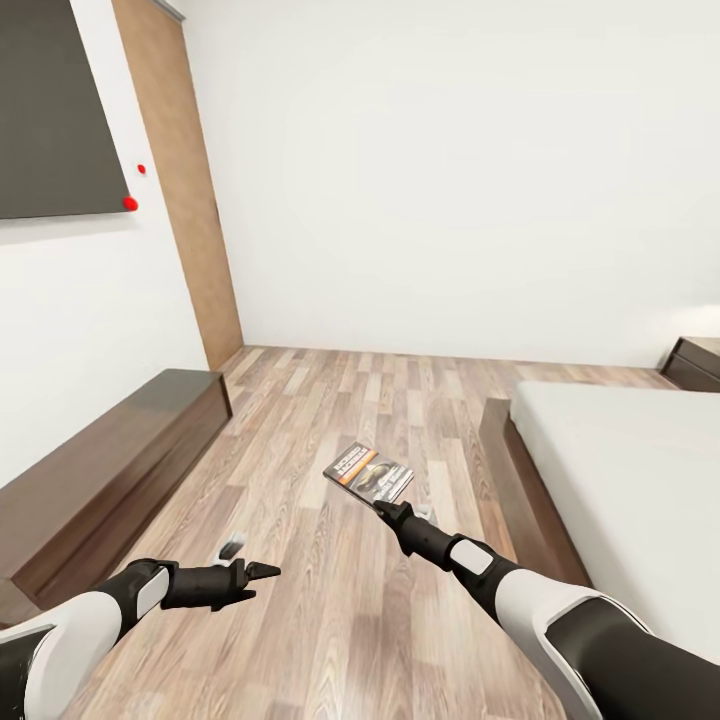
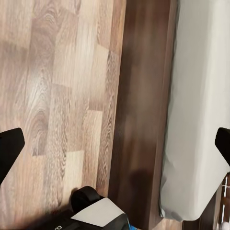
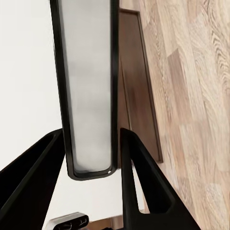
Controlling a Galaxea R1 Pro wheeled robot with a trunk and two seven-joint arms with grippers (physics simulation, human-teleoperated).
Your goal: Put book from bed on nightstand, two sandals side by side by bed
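1. The left hand [image 1: 262,571] is low and near, over the wood floor [image 1: 330,420]. Its fingers [image 2: 9,148] are spread wide with nothing between them.
2. The right hand [image 1: 385,508] is squeezed onto the book [image 1: 369,474], holding it by its near edge above the floor.
3. The bed [image 1: 620,470] is on the right.
4. Far right, a dark cabinet, maybe the nightstand [image 1: 695,362], sits beside the bed.

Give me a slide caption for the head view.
Right gripper carries the book over wood floor, beside the bed.
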